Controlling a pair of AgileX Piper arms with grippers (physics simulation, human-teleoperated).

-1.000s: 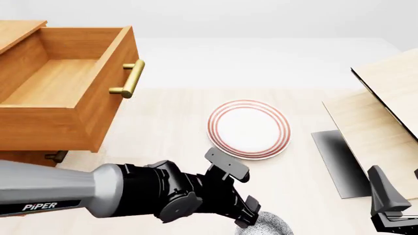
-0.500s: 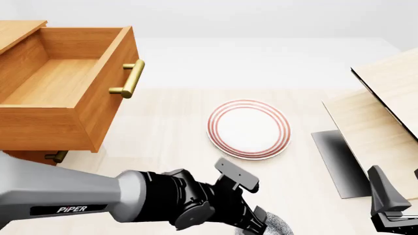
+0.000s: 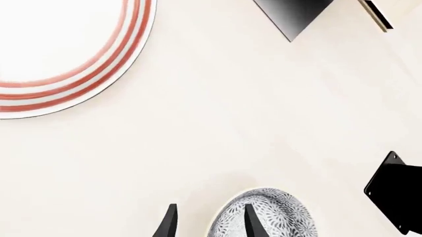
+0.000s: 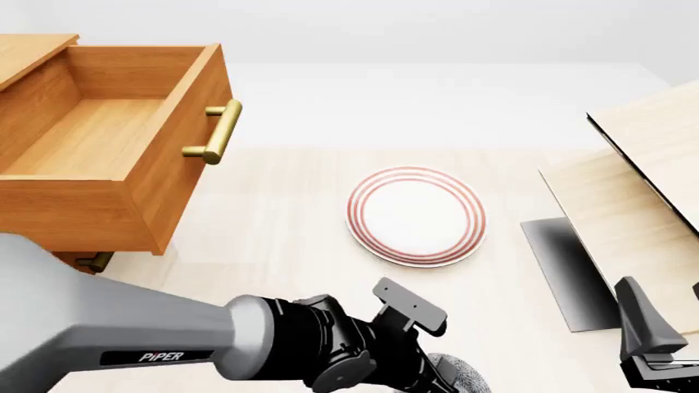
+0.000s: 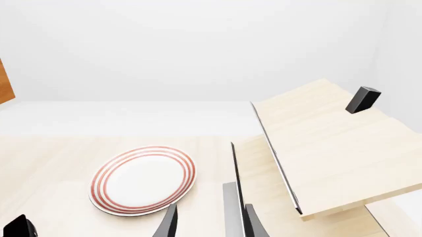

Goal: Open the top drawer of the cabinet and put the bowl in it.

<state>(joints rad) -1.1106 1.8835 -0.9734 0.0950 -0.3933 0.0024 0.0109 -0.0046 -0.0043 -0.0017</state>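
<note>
a pale wood table (image 4: 273, 205) runs to a plain white wall (image 4: 437, 33) at twelve o'clock; light-wood boards (image 4: 644, 164) lean at three.

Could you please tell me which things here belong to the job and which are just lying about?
Job:
- top drawer, already open
- cabinet
- bowl, with the left gripper at its rim, one finger inside

Lying about:
- plate
- pale boards
- right gripper, idle near the boards

Bright, even, sharp renders; only soft, faint shadows.
</note>
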